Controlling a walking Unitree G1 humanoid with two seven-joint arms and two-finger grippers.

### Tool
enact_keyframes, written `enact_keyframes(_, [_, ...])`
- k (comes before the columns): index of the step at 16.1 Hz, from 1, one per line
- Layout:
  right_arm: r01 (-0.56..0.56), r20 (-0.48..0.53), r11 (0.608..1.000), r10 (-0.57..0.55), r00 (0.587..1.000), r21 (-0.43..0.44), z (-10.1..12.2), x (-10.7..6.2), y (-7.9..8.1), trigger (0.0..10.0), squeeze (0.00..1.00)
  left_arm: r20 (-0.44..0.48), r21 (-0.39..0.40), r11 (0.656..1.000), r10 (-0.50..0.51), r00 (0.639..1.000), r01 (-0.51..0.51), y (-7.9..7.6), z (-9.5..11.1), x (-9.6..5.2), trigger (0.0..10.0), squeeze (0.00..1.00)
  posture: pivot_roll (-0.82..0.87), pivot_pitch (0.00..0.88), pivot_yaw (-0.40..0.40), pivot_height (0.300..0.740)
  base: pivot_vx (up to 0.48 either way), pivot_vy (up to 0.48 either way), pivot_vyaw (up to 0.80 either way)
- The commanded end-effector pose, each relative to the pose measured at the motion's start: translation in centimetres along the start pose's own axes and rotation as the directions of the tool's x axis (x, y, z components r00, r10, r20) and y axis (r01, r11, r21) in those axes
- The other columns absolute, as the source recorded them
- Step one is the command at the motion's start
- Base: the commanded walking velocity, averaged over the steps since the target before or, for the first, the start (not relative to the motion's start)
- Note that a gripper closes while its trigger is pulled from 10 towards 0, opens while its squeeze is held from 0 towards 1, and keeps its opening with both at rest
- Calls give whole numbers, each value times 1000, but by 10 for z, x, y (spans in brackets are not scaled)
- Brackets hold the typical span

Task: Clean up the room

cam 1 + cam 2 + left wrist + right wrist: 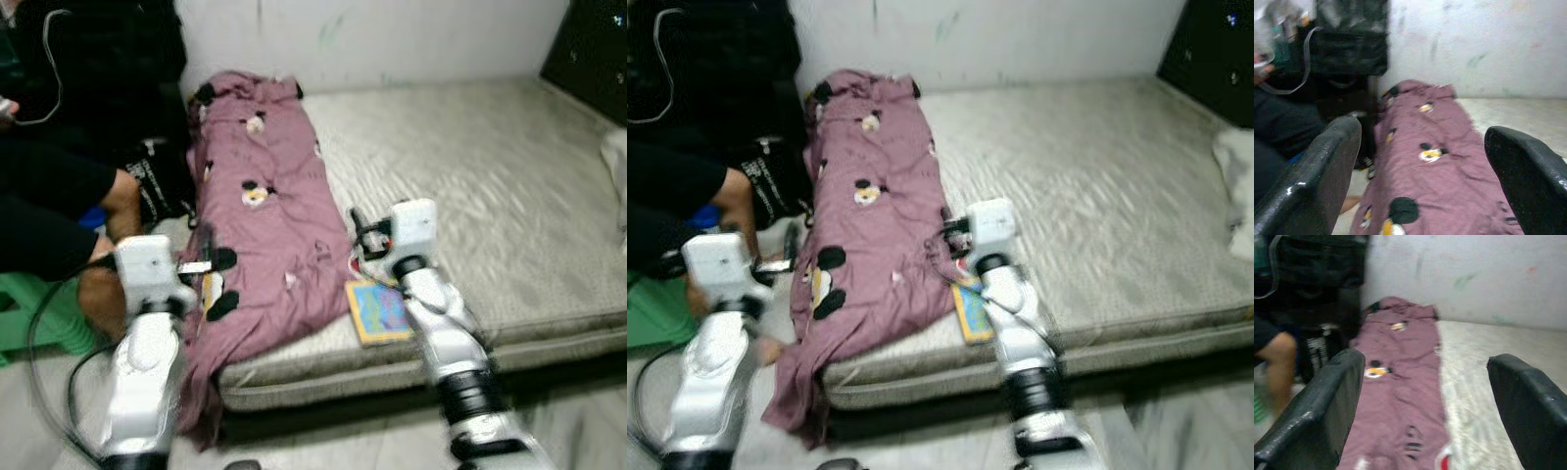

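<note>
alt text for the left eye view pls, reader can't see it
A mauve blanket with cartoon prints lies lengthwise on a bare mattress, its end hanging off the near edge. The left gripper and right gripper, both open, are raised over it, with a book by the right arm. A seated person is at left.

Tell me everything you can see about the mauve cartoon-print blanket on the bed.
The mauve cartoon-print blanket looks like soft, rumpled fabric dotted with black-and-yellow mouse-like figures. It lies lengthwise along the left side of the grey mattress, from the wall to the front edge, where its lower end droops over towards the floor. A colourful flat book lies beside its near corner. Both grippers hover near it, fingers spread.
</note>
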State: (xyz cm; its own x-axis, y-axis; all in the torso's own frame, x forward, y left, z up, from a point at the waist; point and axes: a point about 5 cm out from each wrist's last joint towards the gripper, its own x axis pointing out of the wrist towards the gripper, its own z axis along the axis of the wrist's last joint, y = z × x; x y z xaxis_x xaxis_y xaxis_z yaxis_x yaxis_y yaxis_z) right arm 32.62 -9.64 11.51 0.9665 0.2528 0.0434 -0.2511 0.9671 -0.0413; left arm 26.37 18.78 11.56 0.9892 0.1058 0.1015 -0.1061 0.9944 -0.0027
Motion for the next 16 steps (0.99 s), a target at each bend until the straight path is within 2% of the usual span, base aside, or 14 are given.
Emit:
enact_keyframes(1, [-4,15,1000,4,1000,-12,6,3,-3,10000,0,5,-2,1000,-6,1000,6,-2,2,2,10000,0,65,0,-2,740,285,0,0])
enact_keyframes(7, [-5,16,1000,5,1000,-17,6,5,-3,10000,0,3,-1,1000,-6,1000,6,-2,2,4,10000,0,66,0,-5,740,285,0,0])
enact_keyframes(10, [-7,18,1000,7,1000,-16,6,5,-3,10000,0,-18,17,999,40,999,-40,0,-2,5,10000,0,68,0,-6,740,0,0,0])
enact_keyframes(14, [-18,16,999,19,1000,-35,5,5,-2,10000,0,-13,35,999,12,1000,-11,-3,-2,5,10000,0,72,0,-11,740,0,0,0])
enact_keyframes(16, [-38,25,998,39,999,-53,6,6,2,10000,0,-20,27,1000,14,1000,-13,-2,-4,5,10000,0,74,0,-11,740,0,0,800])
